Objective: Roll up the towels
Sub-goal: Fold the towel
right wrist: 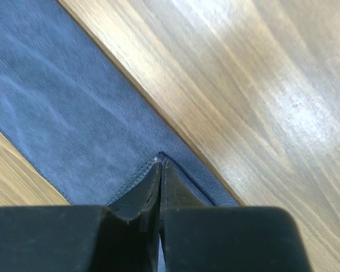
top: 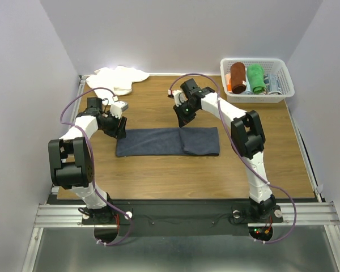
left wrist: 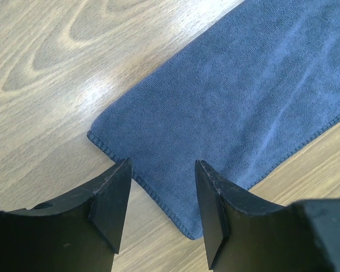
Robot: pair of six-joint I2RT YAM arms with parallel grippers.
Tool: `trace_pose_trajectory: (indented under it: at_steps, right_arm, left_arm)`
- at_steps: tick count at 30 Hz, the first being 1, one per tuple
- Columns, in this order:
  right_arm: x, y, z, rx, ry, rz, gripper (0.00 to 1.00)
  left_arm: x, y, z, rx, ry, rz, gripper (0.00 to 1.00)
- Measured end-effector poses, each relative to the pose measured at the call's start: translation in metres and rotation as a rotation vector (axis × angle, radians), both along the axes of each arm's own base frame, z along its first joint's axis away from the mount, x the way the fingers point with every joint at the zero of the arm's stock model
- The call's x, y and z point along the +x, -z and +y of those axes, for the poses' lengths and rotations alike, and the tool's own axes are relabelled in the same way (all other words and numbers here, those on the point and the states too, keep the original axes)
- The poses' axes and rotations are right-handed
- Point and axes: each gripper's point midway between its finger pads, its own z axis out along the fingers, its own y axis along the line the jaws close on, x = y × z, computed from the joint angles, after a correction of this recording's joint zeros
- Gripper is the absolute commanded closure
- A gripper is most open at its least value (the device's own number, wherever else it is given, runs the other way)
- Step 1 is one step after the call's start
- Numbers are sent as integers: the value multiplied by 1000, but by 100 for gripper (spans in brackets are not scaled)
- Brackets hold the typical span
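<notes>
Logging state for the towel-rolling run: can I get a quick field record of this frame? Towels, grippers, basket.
blue-grey towel: flat, long folded strip, mid-table, not yet rolled
white towel: crumpled, far-left corner
left gripper: open, at the strip's left end, holding nothing
right gripper: shut, at a corner of the strip's upper layer at its far edge
basket: far-right corner, holds rolled brown towel and green towel

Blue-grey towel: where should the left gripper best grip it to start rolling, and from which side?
Probably its left short hem, from above. The blue-grey towel lies flat as a long strip, the open left gripper straddles that hem, and the right gripper is at its far edge.
</notes>
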Motion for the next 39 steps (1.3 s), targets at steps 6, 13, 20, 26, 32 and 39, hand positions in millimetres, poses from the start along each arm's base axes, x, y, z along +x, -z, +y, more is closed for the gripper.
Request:
trace_pose_trajectory:
  at_steps: [6,13,20,26,32,39]
  right_arm:
    - [2,-4,3,14,8,-4,71]
    - [1,-4,4,20,4,1,53]
    - [-4,-2,8,16,-6,6,60]
    - [-9,0,14,-3,-22,-4,64]
    - [-8,14,11,-39,-17,2,64]
    - [-9,22,4,-77,-16,-2,74]
  left_arm:
    - [0,1,0,0,-1,2,40]
    - [1,1,0,0,-1,-2,40]
    - [1,1,0,-2,-3,-2,40]
    - [1,1,0,-2,-4,-1,40]
    - [1,1,0,-3,-5,-1,40]
    - [1,1,0,-3,-5,-1,40]
